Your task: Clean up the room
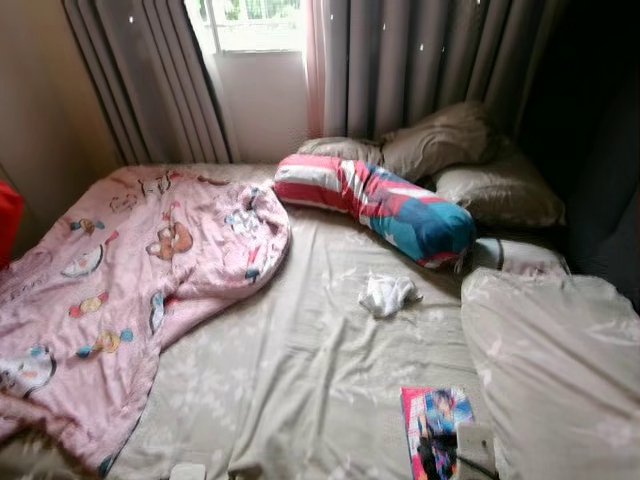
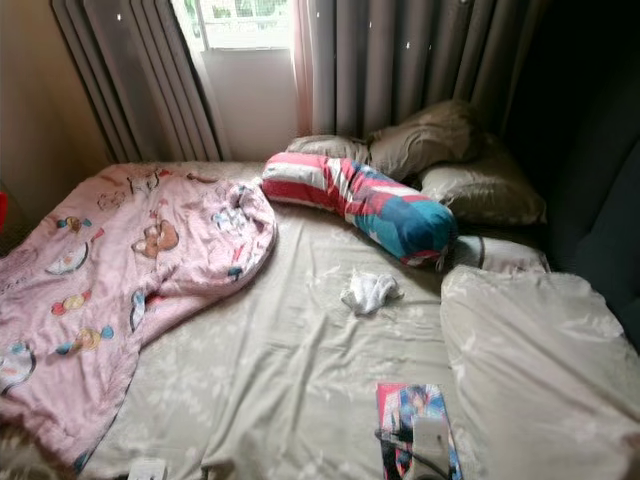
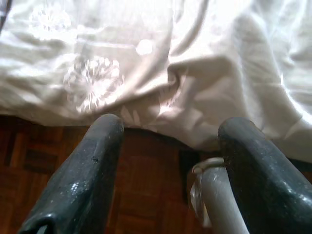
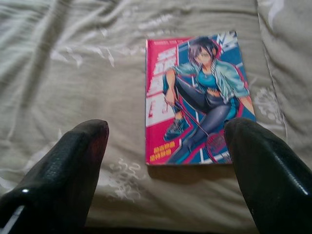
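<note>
With the right gripper (image 4: 165,161) wide open and empty, book (image 4: 197,97) just ahead btwn its fingers (flat on sheet (image 4: 73,73)), go low, pinch near edge.

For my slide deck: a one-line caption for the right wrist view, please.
Open right gripper poised over a comic book lying flat on the beige bedsheet.

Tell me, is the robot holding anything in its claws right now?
No, nothing. The right gripper hangs open above a comic book on the bed, not touching it. The left gripper is open beside the bedsheet's edge.
</note>
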Robot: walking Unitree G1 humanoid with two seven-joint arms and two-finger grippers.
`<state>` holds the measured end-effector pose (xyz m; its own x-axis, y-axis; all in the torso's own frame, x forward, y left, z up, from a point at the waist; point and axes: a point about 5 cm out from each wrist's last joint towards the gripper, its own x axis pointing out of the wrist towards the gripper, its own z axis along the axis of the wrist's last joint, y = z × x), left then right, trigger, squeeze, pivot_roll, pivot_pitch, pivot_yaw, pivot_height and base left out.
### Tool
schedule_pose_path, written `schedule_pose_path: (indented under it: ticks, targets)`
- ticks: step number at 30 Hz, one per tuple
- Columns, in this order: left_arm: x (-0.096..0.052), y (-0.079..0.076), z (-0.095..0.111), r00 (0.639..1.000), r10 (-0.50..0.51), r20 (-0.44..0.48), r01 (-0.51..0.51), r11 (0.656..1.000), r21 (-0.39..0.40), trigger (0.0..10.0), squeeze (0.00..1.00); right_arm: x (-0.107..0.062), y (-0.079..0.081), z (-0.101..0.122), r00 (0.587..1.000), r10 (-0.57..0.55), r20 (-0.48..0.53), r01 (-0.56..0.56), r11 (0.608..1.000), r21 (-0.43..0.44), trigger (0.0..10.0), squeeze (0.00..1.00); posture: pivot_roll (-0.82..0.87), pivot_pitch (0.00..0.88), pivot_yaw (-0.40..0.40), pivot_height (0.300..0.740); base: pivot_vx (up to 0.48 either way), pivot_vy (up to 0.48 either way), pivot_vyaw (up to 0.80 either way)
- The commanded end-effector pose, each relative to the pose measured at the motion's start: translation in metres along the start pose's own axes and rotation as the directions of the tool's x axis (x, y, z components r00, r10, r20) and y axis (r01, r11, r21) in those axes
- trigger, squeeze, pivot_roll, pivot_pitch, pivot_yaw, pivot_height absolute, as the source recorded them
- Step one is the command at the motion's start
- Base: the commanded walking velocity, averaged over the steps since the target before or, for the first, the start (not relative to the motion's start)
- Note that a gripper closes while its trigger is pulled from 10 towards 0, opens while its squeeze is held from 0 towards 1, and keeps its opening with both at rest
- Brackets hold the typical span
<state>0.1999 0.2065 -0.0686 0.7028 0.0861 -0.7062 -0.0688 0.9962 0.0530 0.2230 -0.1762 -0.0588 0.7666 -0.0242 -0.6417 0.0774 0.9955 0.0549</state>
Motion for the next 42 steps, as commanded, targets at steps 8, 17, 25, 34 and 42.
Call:
schedule_pose_path:
  ticks: [8,17,25,34,42]
  targets:
    - [-0.001,0.002,-0.006,0.999,0.009,-0.044,-0.008,1.000,0.017,10.0,0.00,-0.008,0.002,-0.028,0.993,0.011,-0.114,-0.019,0.997,-0.071,10.0,0.00,0.02,0.000,0.058,0.740,0.000,0.000,0.00]
    - [-0.002,0.005,-0.011,0.998,0.013,-0.064,-0.012,1.000,0.023,10.0,0.00,-0.013,-0.006,-0.038,0.990,-0.021,-0.137,0.006,0.994,-0.109,10.0,0.00,0.03,0.000,0.056,0.740,0.000,0.182,0.42]
    - [-0.003,0.005,-0.011,0.998,0.007,-0.065,-0.006,1.000,0.026,10.0,0.00,-0.014,-0.001,-0.042,0.988,-0.011,-0.152,-0.002,0.997,-0.081,10.0,0.00,0.02,0.000,0.057,0.740,0.000,0.480,0.08]
    - [-0.002,0.005,-0.008,0.998,0.007,-0.057,-0.006,1.000,0.026,10.0,0.00,-0.015,-0.003,-0.044,0.986,-0.015,-0.167,0.002,0.997,-0.077,10.0,0.00,0.02,0.000,0.062,0.740,0.000,0.480,0.00]
    - [-0.001,0.007,-0.007,0.998,0.014,-0.057,-0.012,1.000,0.027,10.0,0.00,-0.016,-0.004,-0.046,0.984,-0.022,-0.175,0.009,0.997,-0.075,10.0,0.00,0.03,0.000,0.067,0.740,0.000,0.480,0.00]
